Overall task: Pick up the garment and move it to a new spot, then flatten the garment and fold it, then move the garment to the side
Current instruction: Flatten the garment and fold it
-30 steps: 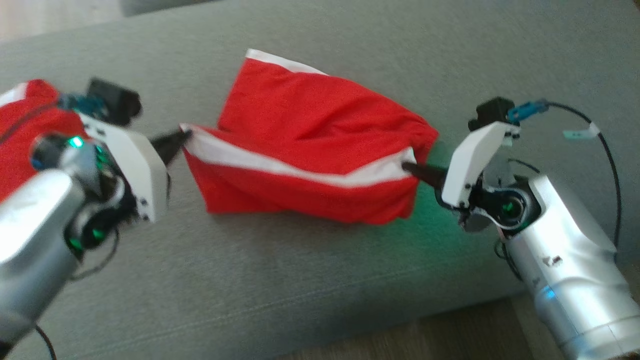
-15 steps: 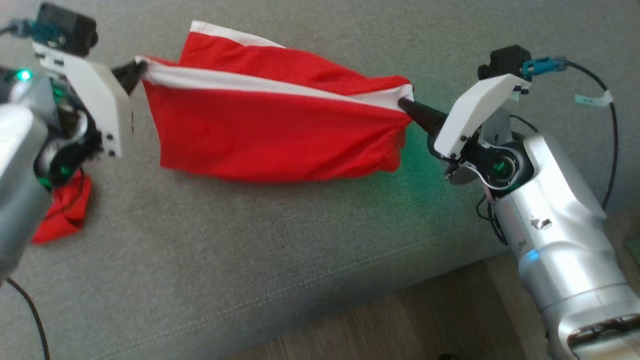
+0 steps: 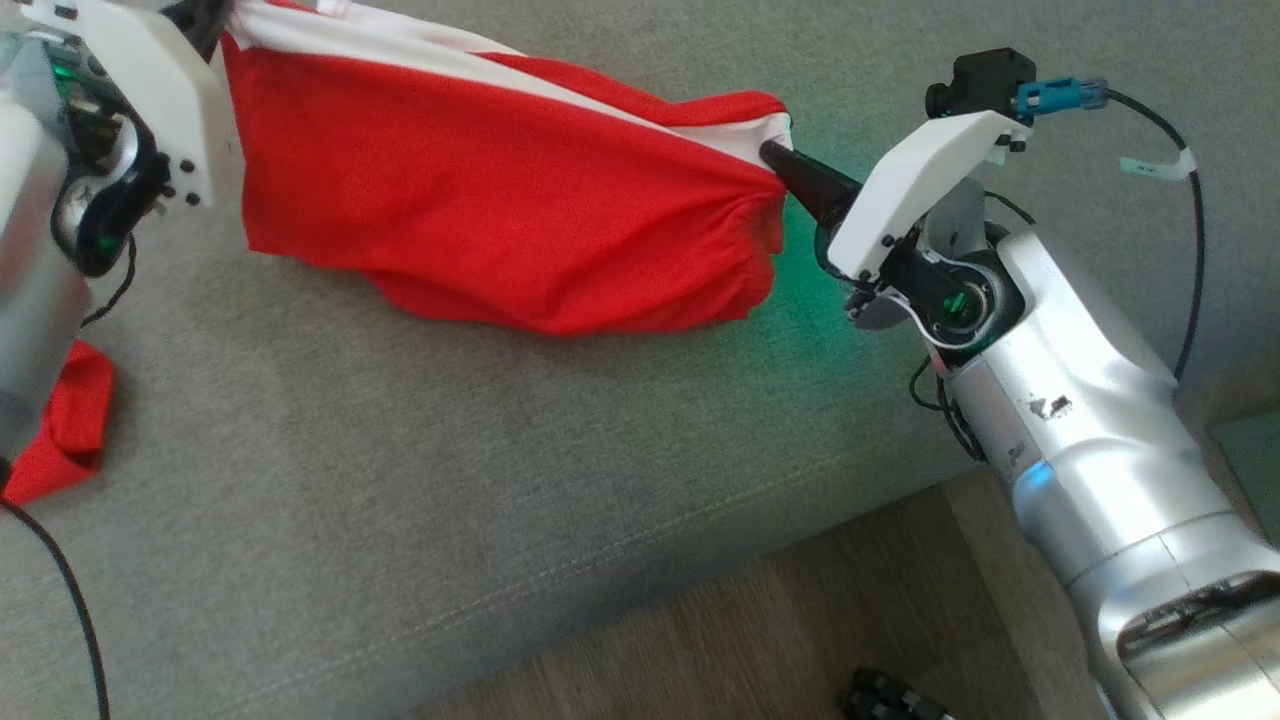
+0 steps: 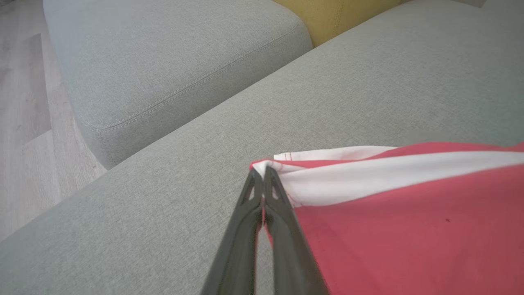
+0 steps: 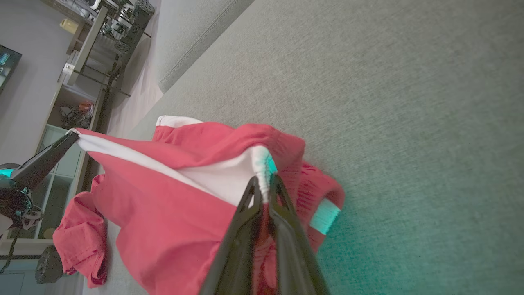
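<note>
Left gripper (image 4: 262,176) sits high at the head view's top left, fingers pinched flat together on a garment (image 3: 480,200) corner. Right gripper (image 3: 778,158) reaches in from the right, silver forearm (image 3: 1080,450) angled up-left, fingers clamped on the opposite corner. Arms spread wide.

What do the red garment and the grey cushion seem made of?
Garment: thin matte fabric, probably jersey; it sags and gathers in soft folds. Cushion: grey woven upholstery, matte; fine weave and a stitched seam show.
</note>
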